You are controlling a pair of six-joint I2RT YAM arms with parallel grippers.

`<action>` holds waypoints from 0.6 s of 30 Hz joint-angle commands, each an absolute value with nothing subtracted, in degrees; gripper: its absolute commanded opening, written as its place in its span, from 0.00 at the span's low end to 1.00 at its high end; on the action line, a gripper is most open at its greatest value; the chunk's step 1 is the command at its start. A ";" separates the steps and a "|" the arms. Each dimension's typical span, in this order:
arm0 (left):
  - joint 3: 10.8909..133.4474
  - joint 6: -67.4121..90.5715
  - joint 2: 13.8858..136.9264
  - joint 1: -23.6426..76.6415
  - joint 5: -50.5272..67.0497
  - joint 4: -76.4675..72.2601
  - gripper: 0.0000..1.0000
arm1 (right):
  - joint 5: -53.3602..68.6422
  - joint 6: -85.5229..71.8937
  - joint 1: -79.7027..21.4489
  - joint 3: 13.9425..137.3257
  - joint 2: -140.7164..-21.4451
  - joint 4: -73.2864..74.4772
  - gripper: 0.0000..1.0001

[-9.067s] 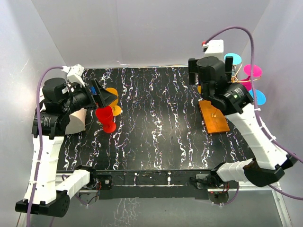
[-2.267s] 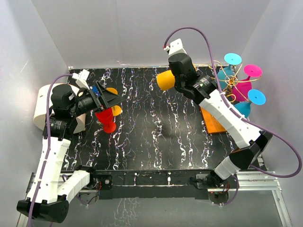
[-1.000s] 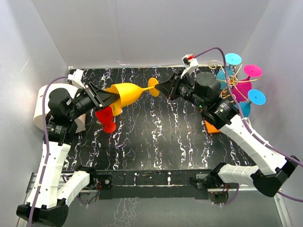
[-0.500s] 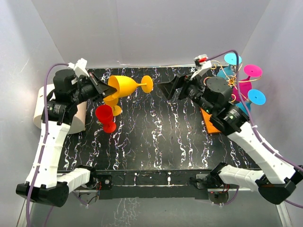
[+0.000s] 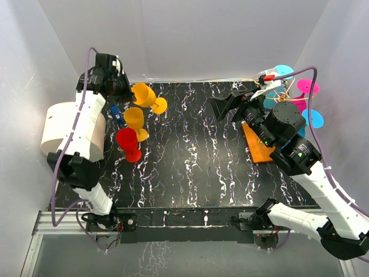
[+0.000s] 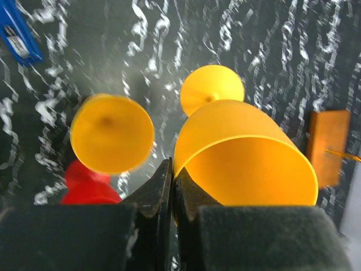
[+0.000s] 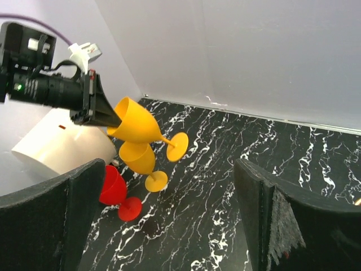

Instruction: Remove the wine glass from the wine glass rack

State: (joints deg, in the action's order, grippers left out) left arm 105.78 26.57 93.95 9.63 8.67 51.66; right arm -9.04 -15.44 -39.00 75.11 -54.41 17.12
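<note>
The yellow wine glass [image 5: 144, 94] hangs tilted in the air at the far left, and my left gripper [image 5: 124, 88] is shut on its rim. The left wrist view shows the jaws pinching the rim of this glass [image 6: 242, 161], one finger [image 6: 189, 192] inside the bowl. My right gripper [image 5: 228, 107] is open and holds nothing, hovering between the glass and the wine glass rack [image 5: 259, 144]. That rack's gold wire [image 5: 278, 92] carries cyan [image 5: 282, 72] and magenta [image 5: 307, 86] glasses. In the right wrist view the held glass [image 7: 135, 121] lies far ahead of my open right gripper [image 7: 169, 226].
A second yellow glass [image 5: 134, 118] and a red glass [image 5: 127, 140] stand on the black marbled table [image 5: 196, 167] at the left. Beside them are a white cylinder [image 5: 72, 133] and a small blue clip [image 5: 115, 112]. White walls enclose the table.
My right gripper has let go of the yellow glass's foot, opened wide and drawn back toward the rack. My left arm has carried the glass down and back to the far left.
</note>
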 commanded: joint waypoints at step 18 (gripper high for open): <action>133.73 14.94 120.86 8.63 -8.23 63.25 0.01 | -9.92 -13.47 -38.99 75.41 -53.16 19.11 0.98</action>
